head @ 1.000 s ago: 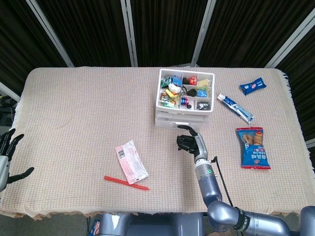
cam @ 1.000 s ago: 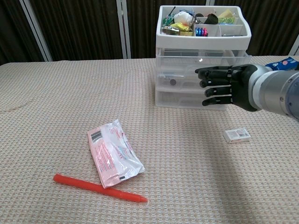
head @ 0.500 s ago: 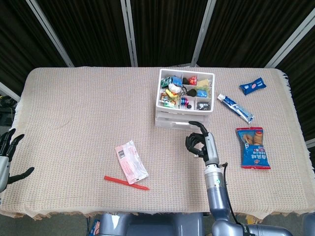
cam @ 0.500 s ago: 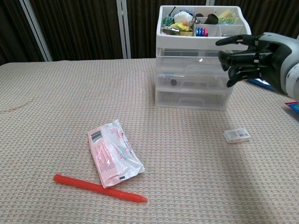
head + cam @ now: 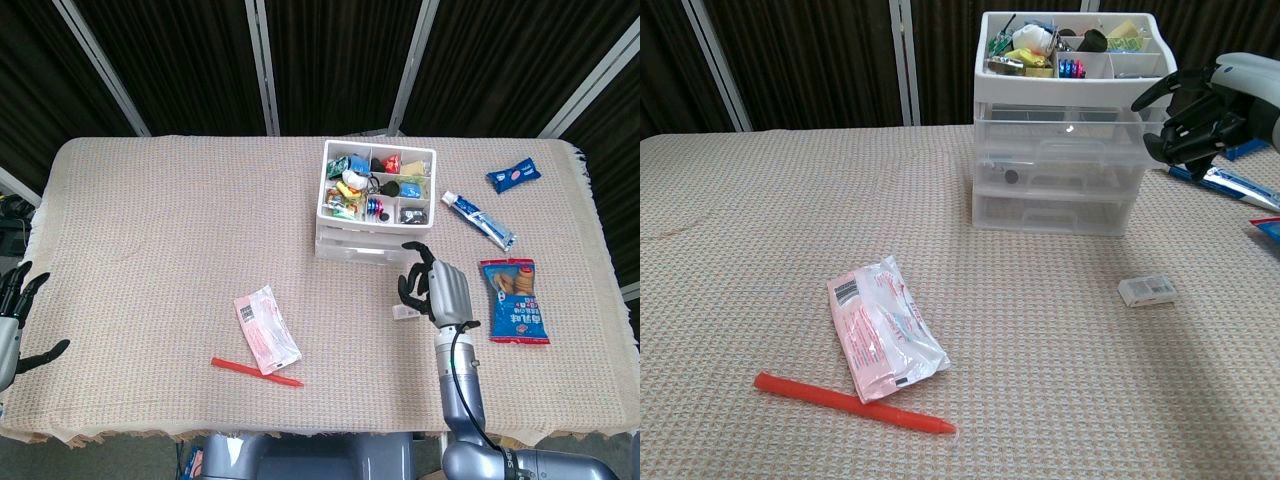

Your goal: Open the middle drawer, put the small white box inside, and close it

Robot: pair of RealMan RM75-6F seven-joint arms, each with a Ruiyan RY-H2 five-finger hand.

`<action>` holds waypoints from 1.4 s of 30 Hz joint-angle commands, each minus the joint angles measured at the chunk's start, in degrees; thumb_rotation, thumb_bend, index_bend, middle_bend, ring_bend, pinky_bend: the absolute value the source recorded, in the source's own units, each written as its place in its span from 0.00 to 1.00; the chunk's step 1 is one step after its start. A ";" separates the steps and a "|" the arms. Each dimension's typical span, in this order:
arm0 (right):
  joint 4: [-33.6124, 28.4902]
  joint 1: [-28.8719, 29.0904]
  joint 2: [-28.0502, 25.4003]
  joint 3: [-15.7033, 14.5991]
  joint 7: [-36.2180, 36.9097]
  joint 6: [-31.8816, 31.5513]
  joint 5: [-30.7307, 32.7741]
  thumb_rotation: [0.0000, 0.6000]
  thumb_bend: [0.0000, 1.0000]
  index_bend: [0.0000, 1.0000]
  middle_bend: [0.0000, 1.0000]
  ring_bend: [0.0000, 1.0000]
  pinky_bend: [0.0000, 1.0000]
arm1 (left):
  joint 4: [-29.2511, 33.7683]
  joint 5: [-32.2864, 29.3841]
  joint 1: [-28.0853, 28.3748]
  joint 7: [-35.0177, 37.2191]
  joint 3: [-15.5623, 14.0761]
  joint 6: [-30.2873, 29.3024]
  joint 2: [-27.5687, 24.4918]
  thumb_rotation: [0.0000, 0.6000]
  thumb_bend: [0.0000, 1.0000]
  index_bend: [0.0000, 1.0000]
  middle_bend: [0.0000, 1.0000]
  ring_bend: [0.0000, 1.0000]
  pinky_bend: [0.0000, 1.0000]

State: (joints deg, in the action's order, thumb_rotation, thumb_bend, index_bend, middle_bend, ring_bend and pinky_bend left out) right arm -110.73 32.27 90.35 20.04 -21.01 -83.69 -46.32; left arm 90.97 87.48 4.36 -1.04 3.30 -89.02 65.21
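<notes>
Black fingers of the right hand (image 5: 437,290) now hang off the drawer unit's front right corner in the head view, loosely curled and holding nothing; a second ago the same hand sat squarely before the drawer fronts, so it has slid rightward and away from them. Just under its fingertips lies the small white box (image 5: 404,313) on the woven tablecloth (image 5: 150,240), near the hand but not touched. The left hand (image 5: 14,325) rests at the far left table edge, fingers spread, unmoved. From the chest view, the white drawer unit (image 5: 1058,160) shows its top clear drawer sticking out a little and the lower ones pushed in, the middle drawer (image 5: 1060,165) flush with the bottom one, and the right hand (image 5: 1188,112) hovers off to the right at tray height, clear of the handle it faced a moment back. The box (image 5: 1147,290) lies on the cloth in front and to the right of the unit. My reading: the middle drawer has not been opened, and the retreat suggests the hand is repositioning rather than pulling.
</notes>
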 commanded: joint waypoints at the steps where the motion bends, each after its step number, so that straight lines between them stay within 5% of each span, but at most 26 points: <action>1: 0.73 0.93 -0.71 1.20 -1.82 1.22 2.37 1.00 0.42 0.28 0.70 0.68 0.57 | 0.03 -0.01 0.01 0.01 0.01 0.01 -0.01 1.00 0.06 0.12 0.00 0.00 0.00; 23: 2.60 0.39 -0.62 1.27 -2.57 2.66 5.26 1.00 0.44 0.40 0.70 0.69 0.57 | 0.18 0.01 0.06 -0.06 -0.07 0.23 -0.06 1.00 0.06 0.12 0.00 0.00 0.00; 42: -2.47 -4.48 -1.88 -3.57 1.82 -0.41 -4.34 1.00 0.44 0.40 0.70 0.69 0.57 | 0.40 0.23 0.11 -0.60 -0.15 0.21 0.09 1.00 0.06 0.12 0.00 0.00 0.00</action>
State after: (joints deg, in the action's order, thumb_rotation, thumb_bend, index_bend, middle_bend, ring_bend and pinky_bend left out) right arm -112.91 28.06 88.58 16.76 -19.28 -83.86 -50.34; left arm 91.38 87.71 4.47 -1.64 3.16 -88.82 65.31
